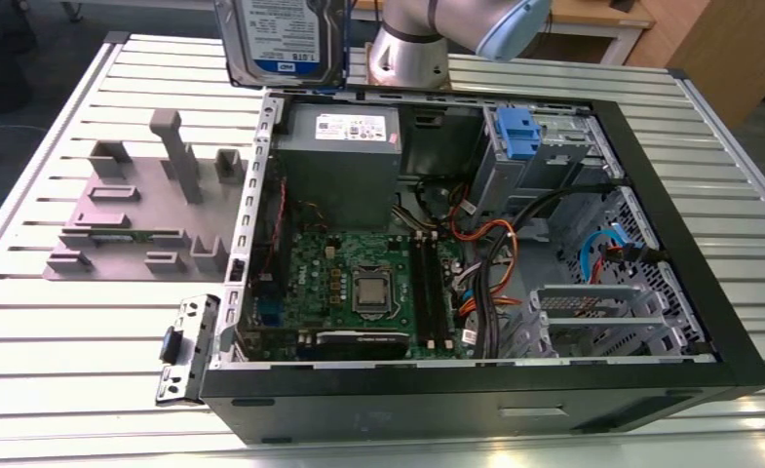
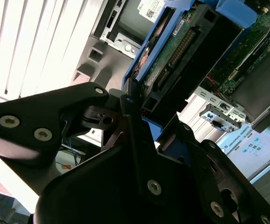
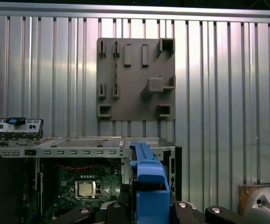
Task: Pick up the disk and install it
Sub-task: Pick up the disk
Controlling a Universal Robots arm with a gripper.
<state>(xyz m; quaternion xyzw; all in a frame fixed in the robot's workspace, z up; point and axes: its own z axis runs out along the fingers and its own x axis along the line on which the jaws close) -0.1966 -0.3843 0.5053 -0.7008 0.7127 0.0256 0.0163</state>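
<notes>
Disk (image 1: 285, 39): aloft at the exterior view's top, over case (image 1: 421, 409). Tool (image 2: 144, 109) pinches it. Step: carrying, likely. Install calls for squaring it to cage (image 1: 571, 146).

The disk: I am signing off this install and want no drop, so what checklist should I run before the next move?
1. Gripper shut on the disk, a silver-metal hard drive in a blue plastic bracket: ok.
2. Disk clear of the grey fixture plate: ok, it hangs aloft.
3. Black computer case open on top: ok.
4. Disk seated in the grey metal drive cage: not ok.
5. Cage slot free of cables: cannot tell.
</notes>
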